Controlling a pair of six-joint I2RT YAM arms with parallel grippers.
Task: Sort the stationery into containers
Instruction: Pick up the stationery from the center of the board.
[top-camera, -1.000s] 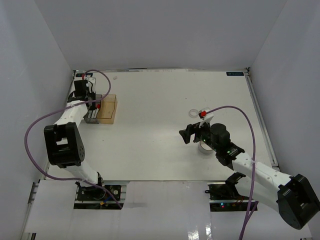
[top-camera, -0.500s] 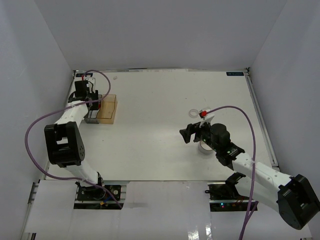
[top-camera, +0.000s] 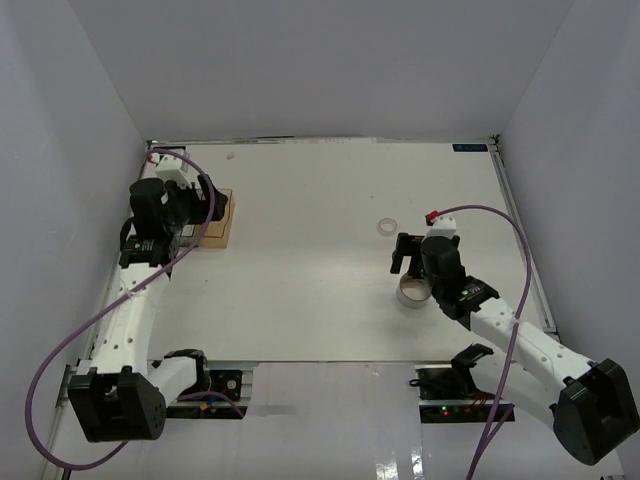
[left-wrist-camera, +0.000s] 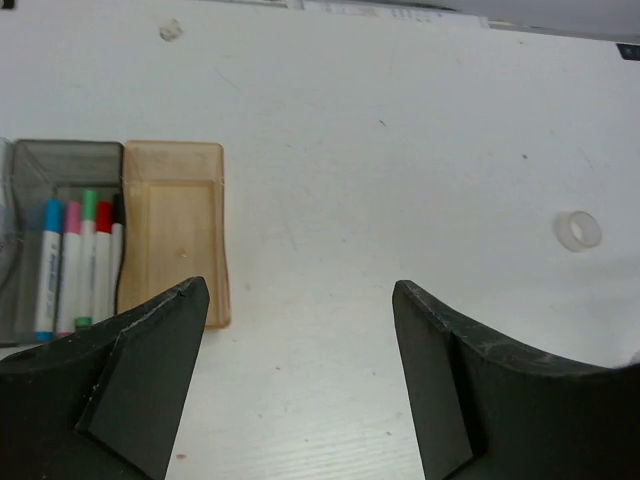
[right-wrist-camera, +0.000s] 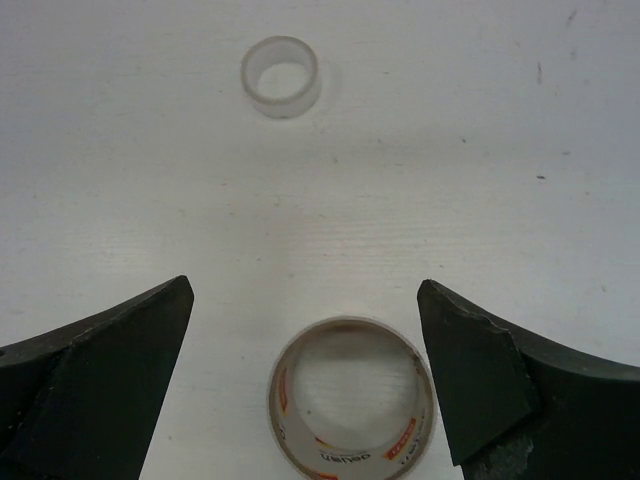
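Whitish tape roll (right-wrist-camera: 352, 400) lies on the counter (right-wrist-camera: 500, 150), below the wide-open, empty jaws of the right pincer (right-wrist-camera: 305, 290), touching neither. A close at this height would not touch it. Well left of that roll, the left pincer (left-wrist-camera: 300, 288) stands open, empty too.

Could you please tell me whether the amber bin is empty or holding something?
Empty: in the left wrist view the amber bin shows only its bare floor; the markers lie in the grey bin beside it.

Pale walls (top-camera: 320, 70) enclose a white table (top-camera: 310, 200).
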